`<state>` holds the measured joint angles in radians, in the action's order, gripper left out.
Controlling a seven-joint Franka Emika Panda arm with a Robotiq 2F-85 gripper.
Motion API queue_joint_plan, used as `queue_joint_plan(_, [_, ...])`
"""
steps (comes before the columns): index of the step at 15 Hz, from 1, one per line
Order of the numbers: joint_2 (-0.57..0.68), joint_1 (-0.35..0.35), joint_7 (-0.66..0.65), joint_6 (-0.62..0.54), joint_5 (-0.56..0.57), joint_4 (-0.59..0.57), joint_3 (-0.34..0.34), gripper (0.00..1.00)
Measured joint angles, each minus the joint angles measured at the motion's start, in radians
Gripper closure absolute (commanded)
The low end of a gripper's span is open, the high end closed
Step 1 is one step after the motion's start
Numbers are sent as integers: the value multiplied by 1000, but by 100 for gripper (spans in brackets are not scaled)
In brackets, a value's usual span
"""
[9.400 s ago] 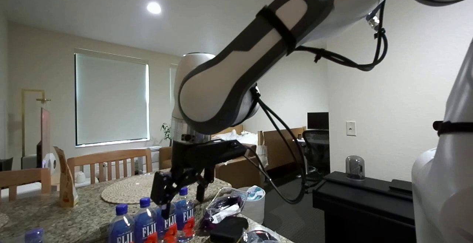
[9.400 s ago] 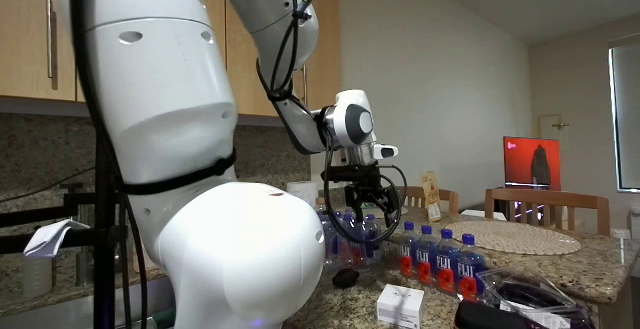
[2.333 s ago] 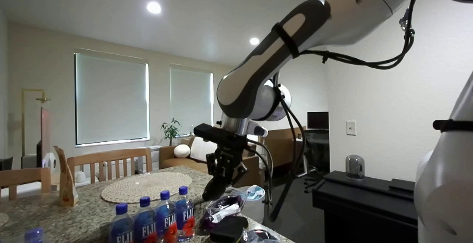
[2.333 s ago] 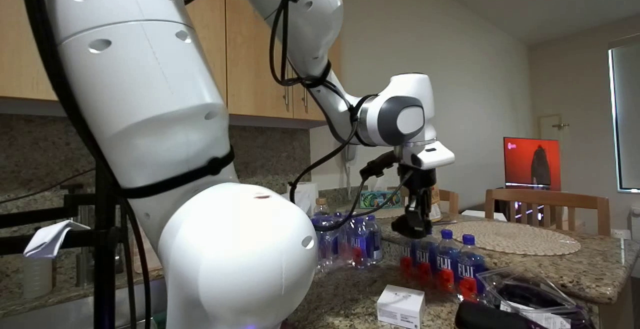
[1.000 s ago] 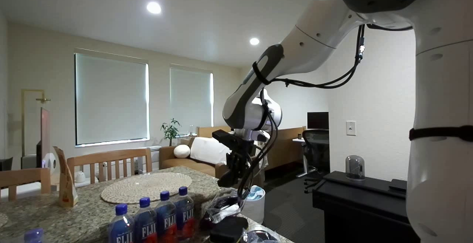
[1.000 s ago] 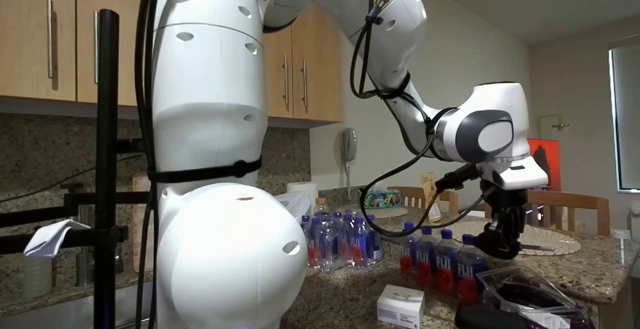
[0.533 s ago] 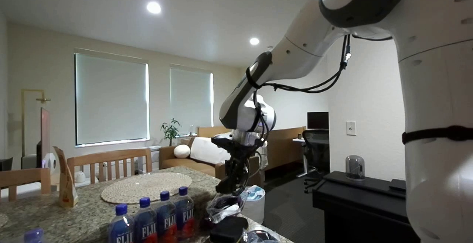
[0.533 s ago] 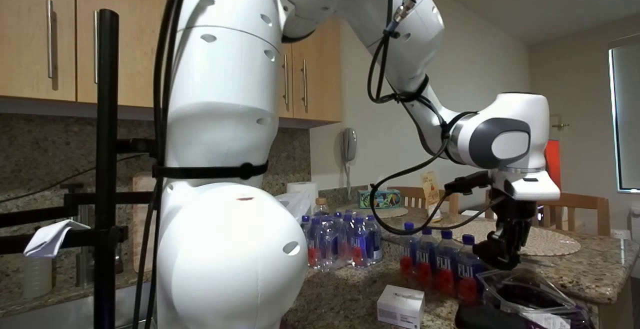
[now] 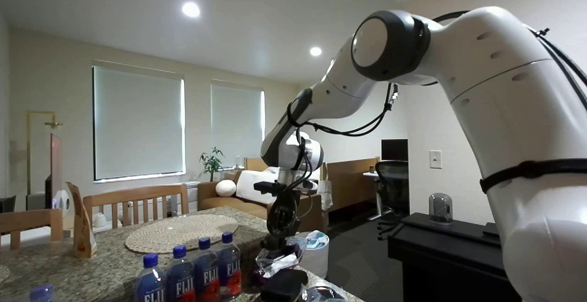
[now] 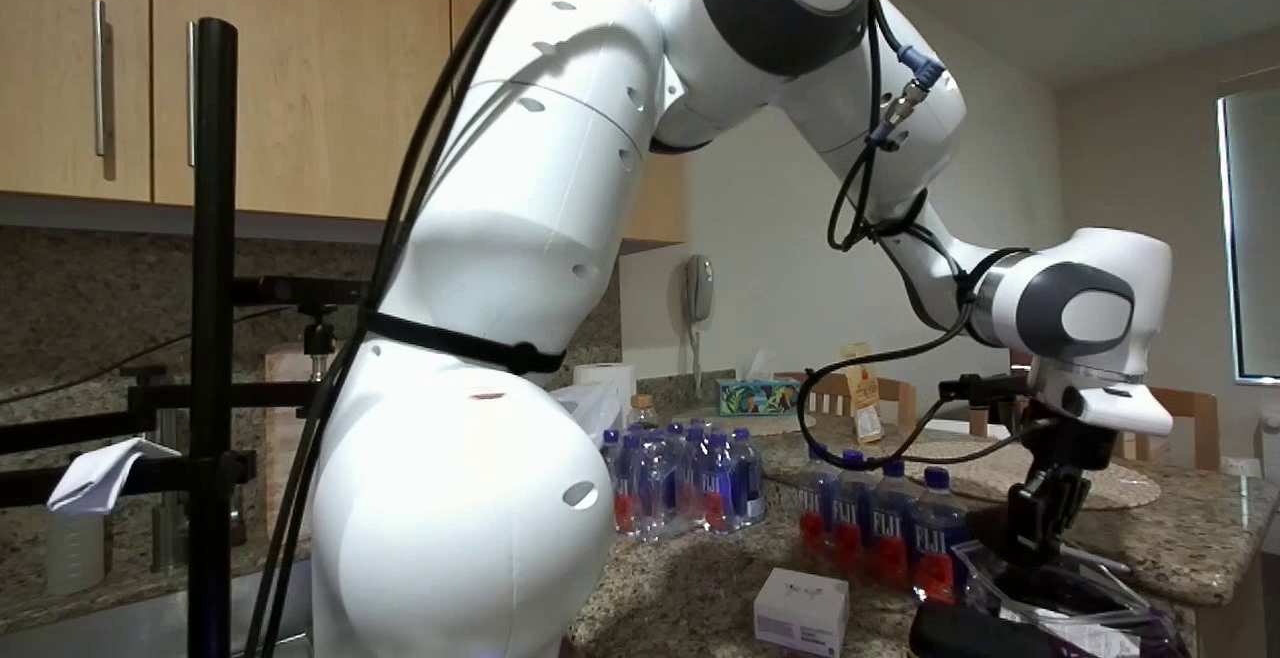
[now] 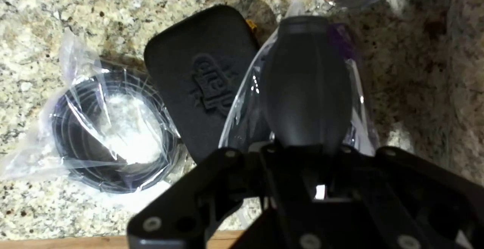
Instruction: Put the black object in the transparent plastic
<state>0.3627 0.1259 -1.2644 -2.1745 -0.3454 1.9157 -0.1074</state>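
While the fingers point(image 11: 274, 165) gripped the black object point(image 11: 308, 86) over the plastic point(image 11: 245, 114), picking looked done; only lowering and release seemed left.

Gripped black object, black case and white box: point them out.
Black object point(image 11: 308, 86), wrist view: its rounded body.
Black case point(image 11: 200, 78), wrist view: its upper face.
White box point(image 10: 802, 600), in an exterior view: its top face.

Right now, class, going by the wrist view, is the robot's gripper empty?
No, the gripper is shut on the black object, which hides part of the clear plastic.
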Motion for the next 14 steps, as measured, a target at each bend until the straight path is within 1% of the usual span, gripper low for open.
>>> queue_joint_plan(3, [66,-4,-1,13,-13,-52,6,91])
queue_joint_plan(5, [88,-9,-11,-1,-15,-69,4,91])
queue_joint_plan(10, [88,-29,-58,-138,-15,-68,-6,91])
queue_joint_plan(14, [50,-45,-63,-165,-15,-45,-9,91])
